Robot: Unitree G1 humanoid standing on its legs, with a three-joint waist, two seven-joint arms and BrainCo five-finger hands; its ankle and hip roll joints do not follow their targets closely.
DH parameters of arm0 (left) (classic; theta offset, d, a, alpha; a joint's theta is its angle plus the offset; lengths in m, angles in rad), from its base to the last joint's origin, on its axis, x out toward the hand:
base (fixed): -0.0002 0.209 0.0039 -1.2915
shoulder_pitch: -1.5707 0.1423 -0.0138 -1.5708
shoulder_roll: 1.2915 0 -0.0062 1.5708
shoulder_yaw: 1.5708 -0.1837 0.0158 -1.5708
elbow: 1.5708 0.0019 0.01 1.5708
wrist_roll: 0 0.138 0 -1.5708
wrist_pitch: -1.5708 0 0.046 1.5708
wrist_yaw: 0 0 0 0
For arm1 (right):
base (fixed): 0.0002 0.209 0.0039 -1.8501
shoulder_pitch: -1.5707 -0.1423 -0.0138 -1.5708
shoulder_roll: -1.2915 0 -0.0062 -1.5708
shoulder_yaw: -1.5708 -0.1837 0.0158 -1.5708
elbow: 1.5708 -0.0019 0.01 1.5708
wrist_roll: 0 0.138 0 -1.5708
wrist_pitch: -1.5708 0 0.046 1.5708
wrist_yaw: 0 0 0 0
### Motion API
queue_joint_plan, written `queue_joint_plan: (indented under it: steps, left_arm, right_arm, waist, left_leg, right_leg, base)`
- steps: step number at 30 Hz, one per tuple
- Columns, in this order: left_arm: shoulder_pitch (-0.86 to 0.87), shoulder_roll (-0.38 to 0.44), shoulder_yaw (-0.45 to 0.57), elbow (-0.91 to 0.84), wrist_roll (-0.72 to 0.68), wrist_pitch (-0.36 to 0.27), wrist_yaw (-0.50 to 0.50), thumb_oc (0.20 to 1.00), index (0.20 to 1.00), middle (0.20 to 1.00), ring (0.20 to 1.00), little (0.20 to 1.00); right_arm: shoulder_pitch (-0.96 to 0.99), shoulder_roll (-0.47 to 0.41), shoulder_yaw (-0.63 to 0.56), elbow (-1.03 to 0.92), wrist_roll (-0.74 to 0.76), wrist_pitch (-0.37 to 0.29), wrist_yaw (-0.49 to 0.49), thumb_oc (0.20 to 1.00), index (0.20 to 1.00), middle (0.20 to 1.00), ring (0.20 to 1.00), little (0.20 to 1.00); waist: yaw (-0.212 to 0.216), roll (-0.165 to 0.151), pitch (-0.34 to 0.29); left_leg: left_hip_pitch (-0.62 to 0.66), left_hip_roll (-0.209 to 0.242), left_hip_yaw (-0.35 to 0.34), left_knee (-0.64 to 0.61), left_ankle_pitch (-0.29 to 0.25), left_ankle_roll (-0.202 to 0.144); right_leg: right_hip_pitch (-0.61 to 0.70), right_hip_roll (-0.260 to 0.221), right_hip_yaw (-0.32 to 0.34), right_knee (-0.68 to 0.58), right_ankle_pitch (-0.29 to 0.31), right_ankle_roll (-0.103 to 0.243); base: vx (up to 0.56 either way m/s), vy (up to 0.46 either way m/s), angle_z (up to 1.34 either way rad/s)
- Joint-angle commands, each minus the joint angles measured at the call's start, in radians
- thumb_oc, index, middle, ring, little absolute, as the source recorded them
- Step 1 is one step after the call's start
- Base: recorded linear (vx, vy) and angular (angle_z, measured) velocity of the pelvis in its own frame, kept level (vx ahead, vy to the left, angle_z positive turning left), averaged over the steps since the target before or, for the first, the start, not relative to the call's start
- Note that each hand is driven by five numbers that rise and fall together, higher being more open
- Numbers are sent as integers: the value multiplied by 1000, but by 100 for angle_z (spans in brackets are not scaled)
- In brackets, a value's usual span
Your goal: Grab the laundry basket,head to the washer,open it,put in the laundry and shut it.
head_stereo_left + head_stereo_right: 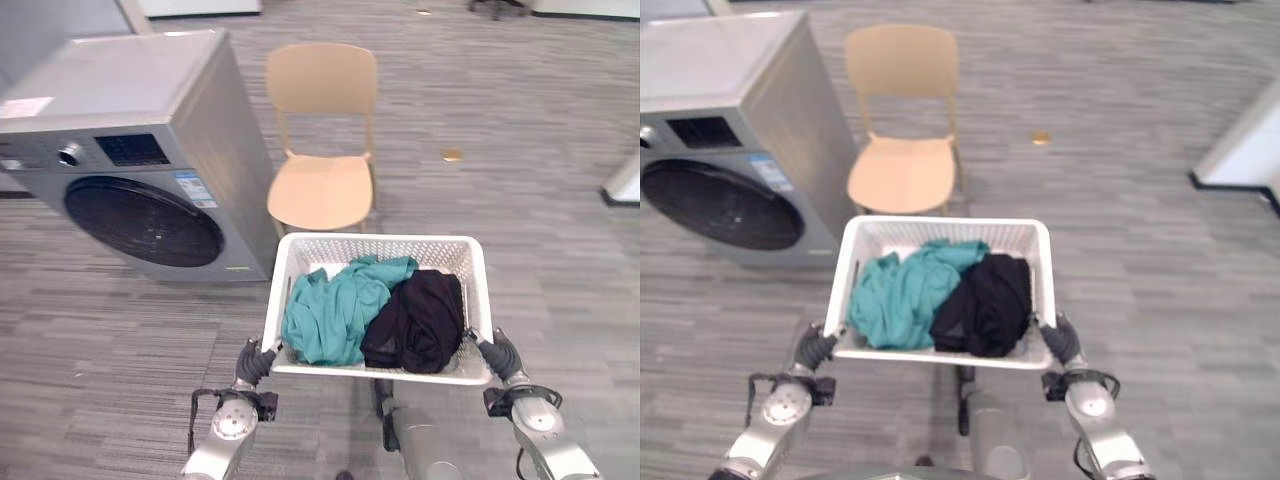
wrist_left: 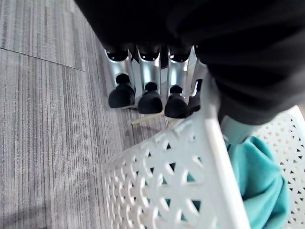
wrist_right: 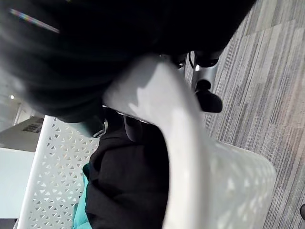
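I see the white laundry basket (image 1: 300, 262) with a teal garment (image 1: 335, 310) and a black garment (image 1: 418, 320) held above the floor before the washer (image 1: 120, 160), my left hand (image 1: 256, 362) and right hand (image 1: 500, 353) apparently clamped with curled fingers (image 2: 150, 98) on its near corners.

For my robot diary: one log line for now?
left hand: holding basket | right hand: holding basket | clothes: teal, black | washer: shut

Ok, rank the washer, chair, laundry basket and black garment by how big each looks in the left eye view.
1. washer
2. laundry basket, though nearness to the camera may inflate it
3. chair, close to the basket
4. black garment
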Motion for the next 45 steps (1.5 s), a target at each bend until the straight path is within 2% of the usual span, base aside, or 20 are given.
queue_joint_plan:
  steps: [1, 3, 6, 8, 10, 13, 17, 19, 22, 24, 25, 26, 27, 29, 33, 36, 39, 41, 43, 45]
  left_arm:
    - [-70, -13, -11, -146, -21, -130, -65, 200, 200, 200, 200, 200]
    - [-70, -14, -10, -149, -32, -127, -65, 200, 200, 200, 200, 200]
    - [-80, -23, -16, -137, -34, -119, -68, 200, 200, 200, 200, 200]
    - [-86, -27, -16, -139, -31, -114, -63, 200, 200, 200, 200, 200]
    - [-86, -34, -18, -142, -28, -109, -55, 200, 200, 200, 200, 200]
    - [-84, -40, -20, -147, -31, -108, -42, 200, 200, 200, 200, 200]
    - [-88, -39, -23, -152, -31, -115, -39, 200, 200, 200, 200, 200]
    - [-93, -34, -22, -155, -26, -123, -38, 200, 200, 200, 200, 200]
    - [-103, -26, -41, -144, -33, -133, -52, 200, 200, 200, 200, 200]
    - [-122, -12, -44, -139, -33, -134, -46, 200, 200, 200, 200, 200]
    - [-123, 4, -39, -146, -27, -138, -46, 200, 200, 200, 200, 200]
    - [-123, 5, -38, -146, -27, -138, -46, 200, 200, 200, 200, 200]
    - [-129, 27, -27, -146, -22, -139, -34, 200, 200, 200, 200, 200]
    - [-132, 38, -23, -143, -21, -142, -29, 200, 200, 200, 200, 200]
    - [-122, 35, -8, -141, -10, -136, -33, 200, 200, 200, 200, 200]
    - [-119, 18, 13, -122, -25, -135, -17, 200, 200, 200, 200, 200]
    - [-98, -5, 23, -116, -12, -133, -32, 200, 200, 200, 200, 200]
    - [-88, -16, 24, -111, -19, -130, -37, 200, 200, 200, 200, 200]
    - [-97, -22, 14, -94, -21, -125, -38, 200, 200, 200, 200, 200]
    - [-95, -23, 13, -88, -17, -124, -39, 200, 200, 200, 200, 200]
  right_arm:
    - [-63, -17, -40, -114, 43, -119, -4, 200, 200, 200, 200, 200]
    - [-65, -28, -48, -114, 46, -113, -9, 200, 200, 200, 200, 200]
    - [-66, -44, -56, -111, 44, -108, -14, 200, 200, 200, 200, 200]
    - [-60, -52, -62, -114, 44, -106, -18, 200, 200, 200, 200, 200]
    - [-57, -55, -62, -111, 42, -103, -25, 200, 200, 200, 200, 200]
    - [-58, -58, -61, -101, 36, -99, -33, 200, 200, 200, 200, 200]
    - [-62, -63, -58, -95, 29, -92, -36, 200, 200, 200, 200, 200]
    - [-70, -65, -53, -96, 28, -93, -30, 200, 200, 200, 200, 200]
    - [-65, -55, -62, -93, 23, -93, -17, 200, 200, 200, 200, 200]
    - [-72, -46, -55, -82, 17, -94, -12, 200, 200, 200, 200, 200]
    - [-84, -37, -50, -85, 10, -87, -7, 200, 200, 200, 200, 200]
    - [-84, -36, -50, -85, 9, -87, -7, 200, 200, 200, 200, 200]
    - [-112, -18, -30, -82, 3, -91, -7, 200, 200, 200, 200, 200]
    - [-126, -9, -13, -84, 0, -98, -6, 200, 200, 200, 200, 200]
    - [-149, -16, 3, -73, 9, -102, 2, 200, 200, 200, 200, 200]
    - [-171, -14, 32, -52, 17, -105, -1, 200, 200, 200, 200, 200]
    - [-140, -17, 17, -40, 20, -107, -5, 200, 200, 200, 200, 200]
    - [-128, -32, 12, -34, 16, -103, -6, 200, 200, 200, 200, 200]
    - [-131, -48, 6, -17, 12, -97, -10, 200, 200, 200, 200, 200]
    - [-133, -51, 7, -10, 13, -94, -9, 200, 200, 200, 200, 200]
  waist:
    - [-26, -11, -27]
    - [-21, -17, -26]
    - [-6, -21, -28]
    - [2, -8, -22]
    - [15, 0, -10]
    - [28, -5, 2]
    - [34, -5, -4]
    - [42, 3, -8]
    - [40, 14, -43]
    - [45, -11, -49]
    - [43, -14, -49]
    - [46, -16, -50]
    - [58, -21, -49]
    - [64, -26, -50]
    - [59, -39, -40]
    - [69, -48, -12]
    - [66, -61, -5]
    - [62, -58, 0]
    - [58, -54, 12]
    - [57, -52, 7]
  left_leg:
    - [-144, 95, 139, 218, 97, -81]
    - [-195, 134, 180, 262, 116, -78]
    - [-228, 165, 209, 137, 105, -64]
    - [-266, 200, 209, 28, 186, -85]
    - [-312, 236, 184, -77, 273, -104]
    - [-362, 276, 139, -172, 304, -123]
    - [-390, 354, 130, -177, 339, -156]
    - [-390, 368, 97, -136, 347, -167]
    - [-402, 344, 92, -28, 317, -172]
    - [-428, 282, 74, 61, 250, -151]
    - [-423, 271, 83, 68, 225, -137]
    - [-424, 271, 87, 70, 222, -136]
    - [-410, 258, 126, 76, 188, -108]
    - [-399, 236, 149, 73, 162, -85]
    - [-337, 147, 169, 24, 144, -37]
    - [-278, 90, 158, -16, 135, -23]
    - [-290, 62, 131, 44, 115, -34]
    - [-310, 60, 124, 122, 94, -57]
    - [-358, 100, 131, 200, 109, -77]
    - [-360, 120, 133, 190, 109, -75]
  right_leg:
    - [241, -5, 1, -139, -66, 26]
    - [287, -20, -15, -155, -91, 11]
    - [335, -41, -35, -161, -131, 14]
    - [355, -36, -42, -155, -161, 13]
    - [384, -32, -37, -140, -195, 12]
    - [422, -44, -9, -94, -241, 20]
    - [469, -86, 51, -59, -287, 48]
    - [487, -112, 91, -60, -292, 62]
    - [521, -188, 85, -105, -258, 102]
    - [499, -261, 96, -110, -146, 137]
    - [471, -276, 102, -101, -105, 143]
    - [468, -277, 106, -101, -104, 144]
    - [399, -299, 99, -75, -31, 137]
    - [371, -272, 79, -68, -35, 128]
    - [319, -72, 94, -42, -155, 81]
    - [270, 33, 28, -40, -180, 29]
    - [305, 42, 83, -85, -166, -3]
    - [321, 31, 68, -105, -161, -12]
    - [342, 2, 38, -125, -165, -14]
    - [352, -5, 29, -134, -167, -13]
  base:
    - [231, -139, 107]
    - [232, -66, 48]
    - [236, 32, -16]
    - [234, 85, -1]
    - [256, 113, 33]
    - [286, 151, 10]
    - [349, 298, -87]
    - [349, 408, -84]
    - [351, 455, -74]
    - [244, 405, -27]
    - [110, 232, -4]
    - [75, 302, 0]
    - [74, 310, -18]
    - [132, 339, -55]
    - [119, 280, 23]
    - [75, 110, 37]
    - [124, -18, 51]
    - [73, -20, 44]
    - [35, 54, 63]
    - [64, 90, 52]
